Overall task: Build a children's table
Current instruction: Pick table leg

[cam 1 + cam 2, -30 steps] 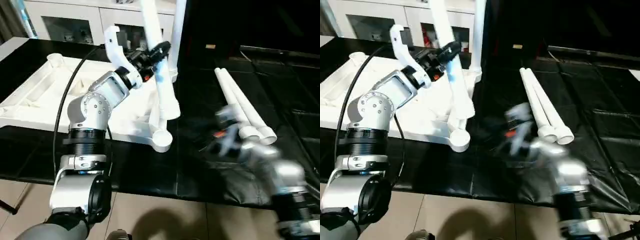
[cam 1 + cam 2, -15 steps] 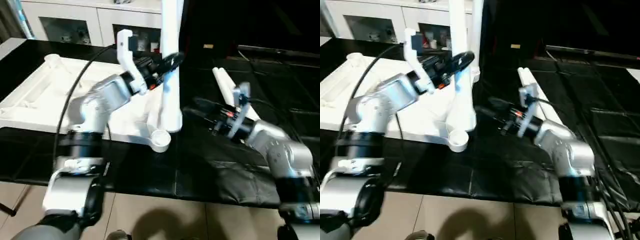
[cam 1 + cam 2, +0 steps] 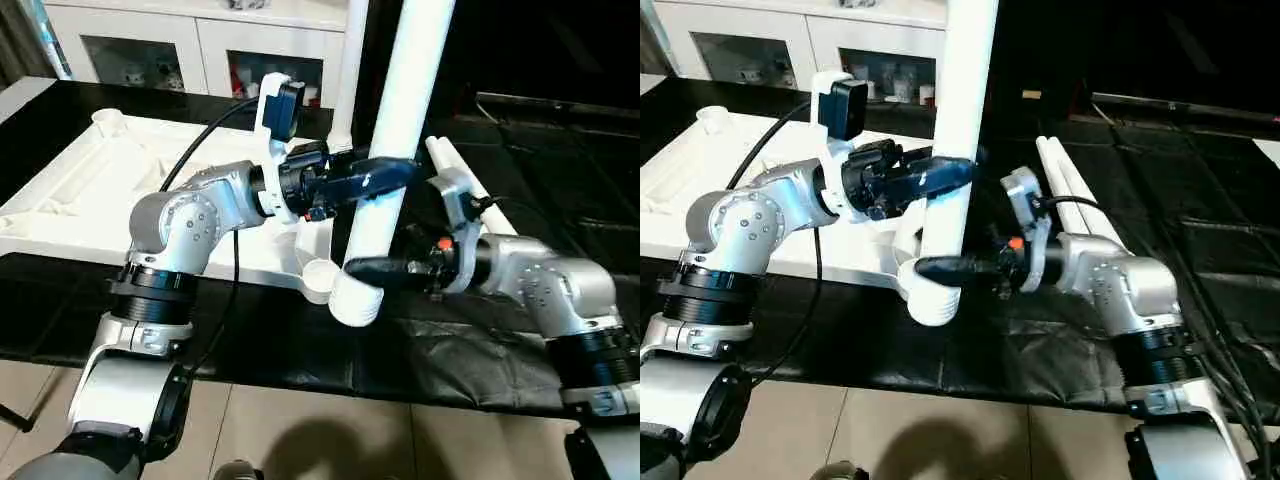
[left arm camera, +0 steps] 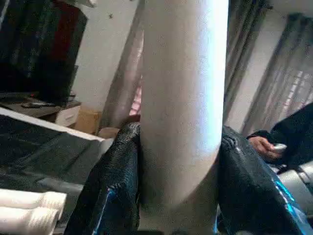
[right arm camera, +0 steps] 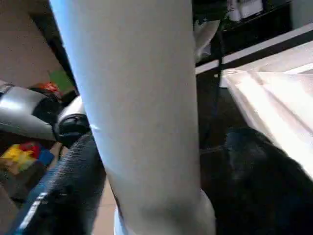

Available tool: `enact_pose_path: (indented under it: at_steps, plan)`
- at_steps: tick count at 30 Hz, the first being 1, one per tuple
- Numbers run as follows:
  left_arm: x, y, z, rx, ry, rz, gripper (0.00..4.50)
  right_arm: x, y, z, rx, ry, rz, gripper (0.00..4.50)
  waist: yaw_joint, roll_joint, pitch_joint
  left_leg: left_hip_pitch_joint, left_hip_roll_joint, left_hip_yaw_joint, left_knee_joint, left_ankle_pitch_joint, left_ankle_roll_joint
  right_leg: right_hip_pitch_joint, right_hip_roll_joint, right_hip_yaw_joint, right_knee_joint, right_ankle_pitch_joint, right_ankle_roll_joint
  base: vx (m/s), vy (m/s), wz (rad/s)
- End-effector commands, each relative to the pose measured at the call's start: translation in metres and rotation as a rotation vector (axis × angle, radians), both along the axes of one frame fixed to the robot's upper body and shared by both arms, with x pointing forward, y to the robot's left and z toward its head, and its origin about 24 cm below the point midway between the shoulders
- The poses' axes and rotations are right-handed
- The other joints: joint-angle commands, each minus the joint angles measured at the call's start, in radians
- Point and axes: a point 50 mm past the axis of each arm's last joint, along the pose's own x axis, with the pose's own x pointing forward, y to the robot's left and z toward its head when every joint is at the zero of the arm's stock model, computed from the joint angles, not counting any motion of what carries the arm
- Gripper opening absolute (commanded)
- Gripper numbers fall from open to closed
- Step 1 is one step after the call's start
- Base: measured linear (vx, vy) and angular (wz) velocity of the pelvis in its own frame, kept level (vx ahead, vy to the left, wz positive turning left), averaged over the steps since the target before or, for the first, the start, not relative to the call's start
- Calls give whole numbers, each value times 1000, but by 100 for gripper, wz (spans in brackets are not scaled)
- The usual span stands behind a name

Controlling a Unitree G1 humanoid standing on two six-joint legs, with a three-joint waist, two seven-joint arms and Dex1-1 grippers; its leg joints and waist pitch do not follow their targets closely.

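Left hand [image 3: 372, 180] — grips leg [image 3: 395, 140].

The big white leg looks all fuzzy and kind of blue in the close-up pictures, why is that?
In the left wrist view the leg sits so near the camera that it blurs, with a bluish sheen along one edge and on the black fingers. The right wrist view shows the same soft, blue-edged leg. In the left eye view the leg looks sharper, bright white against the dark table cover.

Held leg [image 3: 395, 150] stands between tabletop [image 3: 90, 190] and spare legs [image 3: 1075, 205].
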Motion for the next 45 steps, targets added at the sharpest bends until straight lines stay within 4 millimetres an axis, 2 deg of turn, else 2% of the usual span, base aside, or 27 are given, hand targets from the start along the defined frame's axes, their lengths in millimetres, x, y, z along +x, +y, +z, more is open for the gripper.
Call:
enact_pose_path:
  at_steps: [1, 13, 20, 22, 24, 26, 28, 29, 33, 38, 40, 41, 45]
  plan:
    - [-1, -6, 9, -11, -39, -33, 186, -2, 5, 7, 20, -9, 54, 354, 6, -12, -81, 14, 15, 4, -60, -141, 19, 62, -69, 34, -71, -243, -187, 0, 0, 0]
    - [-2, -3, 8, -25, -38, -50, 186, -8, 8, 3, 31, 28, 96, 241, 7, -10, -83, 15, 15, 4, -60, -133, 17, 62, -68, 34, -67, -213, -195, 0, 0, 0]
    - [-1, -3, 9, -34, -37, -44, 186, -9, 9, 2, 35, 33, 95, 215, 8, -11, -83, 15, 13, 5, -59, -130, 17, 62, -68, 35, -68, -217, -190, 0, 0, 0]
    - [2, -3, 9, -26, -23, -9, 186, -9, 10, 2, 35, 31, 92, 211, 9, -6, -84, 15, 14, 4, -59, -129, 15, 62, -68, 34, -66, -210, -194, 0, 0, 0]
    - [5, -3, 10, -25, -14, 28, 186, -9, 10, 3, 34, 27, 81, 210, 8, -9, -84, 14, 14, 4, -59, -128, 15, 63, -67, 34, -65, -198, -196, 0, 0, 0]
    - [6, -1, 13, -45, -5, 42, 256, -7, 11, 4, 28, 9, 49, 205, 10, -7, -85, 14, 12, 4, -58, -124, 15, 63, -68, 34, -65, -197, -198, 0, 0, 0]
    - [6, 0, 16, -62, -13, 66, 258, -4, 12, 6, 16, -16, 3, 204, 9, -9, -85, 15, 13, 3, -58, -128, 14, 64, -67, 34, -65, -197, -195, 0, 0, 0]
    - [7, 1, 17, -64, -27, 105, 265, -2, 13, 6, 1, -42, -37, 201, 10, -6, -85, 15, 16, 2, -59, -123, 7, 61, -69, 34, -64, -193, -197, 0, 0, 0]
    - [10, 1, 18, -82, -28, 192, 302, 4, 16, 7, -48, -96, -151, 195, 7, -7, -84, 17, 15, 2, -60, -131, -6, 61, -68, 35, -65, -200, -190, 0, 0, 0]
    - [19, -9, 13, -31, 19, 473, 303, 19, 24, 5, -148, -161, -398, 195, 4, -9, -83, 16, 16, 2, -61, -137, -18, 61, -69, 37, -67, -208, -170, 0, 0, 0]
    - [21, -11, 12, -13, 41, 531, 303, 22, 27, 4, -163, -162, -455, 195, 1, -13, -83, 15, 13, 2, -61, -131, -18, 62, -68, 36, -68, -218, -156, 0, 0, 0]
    - [23, -13, 11, 4, 52, 581, 303, 24, 28, 4, -167, -168, -490, 195, 1, -15, -83, 15, 11, 3, -61, -129, -13, 62, -67, 36, -69, -220, -153, 0, 0, 0]
    - [30, -17, 8, 56, 105, 754, 303, 30, 35, 5, -121, -129, -614, 195, -4, -13, -85, 13, 14, 1, -61, -117, -10, 61, -66, 37, -64, -183, -154, 0, 0, 0]
